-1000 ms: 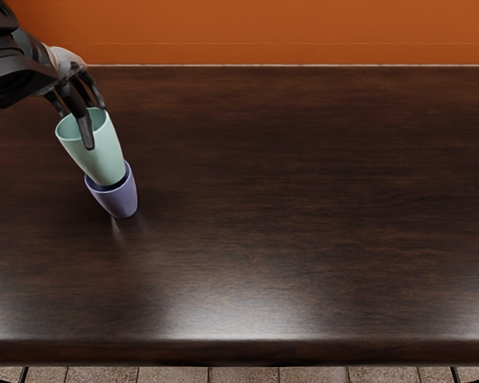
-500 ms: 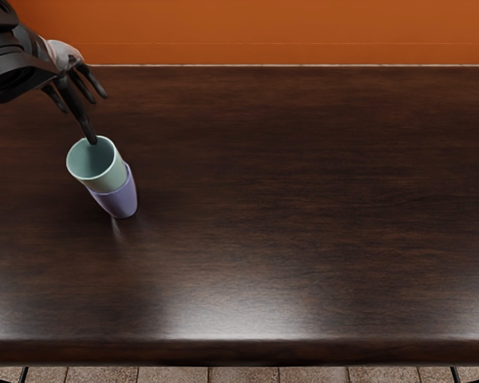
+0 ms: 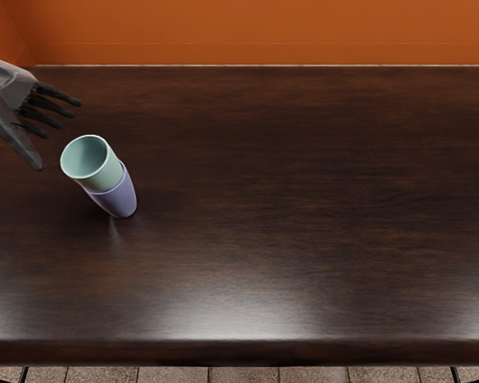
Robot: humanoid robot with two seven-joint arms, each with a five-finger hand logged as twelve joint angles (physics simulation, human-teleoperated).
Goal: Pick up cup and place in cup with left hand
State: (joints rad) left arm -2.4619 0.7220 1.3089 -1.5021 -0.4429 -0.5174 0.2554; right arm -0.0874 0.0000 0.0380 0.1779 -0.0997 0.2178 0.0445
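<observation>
One green cup [image 3: 102, 177] nested in purple cup [image 3: 117, 201], rim up, seemingly held by its walls | left hand [image 3: 14, 100] beside them, fingers spread, empty, likely so withdrawal won't tip the stack | placing looks done

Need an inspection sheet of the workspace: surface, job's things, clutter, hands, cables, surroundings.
Surface: dark wood-grain table, glare along the near edge.
Job's things: pale green cup nested in the purple cup, its upper part sticking out above the purple rim; purple cup on the table, left part.
Clutter: nothing seen.
Left hand: open, holding nothing, a visible gap between it and the cups.
Right hand: not in view.
Cables: nothing seen.
Surroundings: orange wall behind the table, tiled floor at the near side.
</observation>
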